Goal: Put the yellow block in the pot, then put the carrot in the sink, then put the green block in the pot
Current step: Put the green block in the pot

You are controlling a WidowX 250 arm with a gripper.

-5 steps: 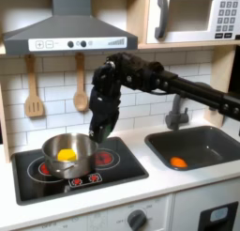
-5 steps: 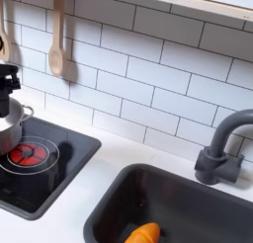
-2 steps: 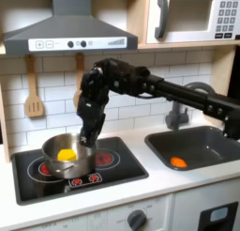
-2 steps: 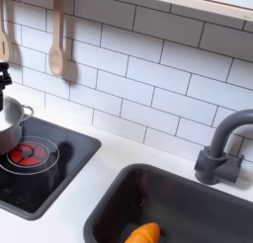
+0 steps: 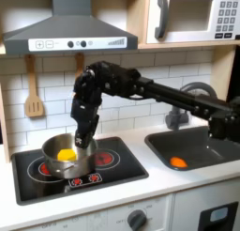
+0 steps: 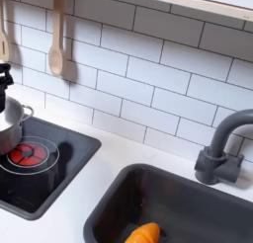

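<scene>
**Gripper poised above the pot**

In the first exterior view the gripper (image 5: 82, 141) hangs just over the pot (image 5: 54, 144), which sits on the black stovetop (image 5: 112, 171); I cannot tell how its jaws stand. The yellow block (image 5: 66, 154) lies inside the pot. The carrot (image 5: 177, 162) rests in the sink (image 5: 211, 136), to the first exterior view's right of the pot.

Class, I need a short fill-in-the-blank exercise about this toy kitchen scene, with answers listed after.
1. The small yellow toy cube lies inside the shiny round steel ____.
2. The stubby orange toy carrot lies in the dark grey ____.
3. The robot's hand hangs above the pot, which stands on the black ____.

Answers: pot; sink; stovetop
</scene>
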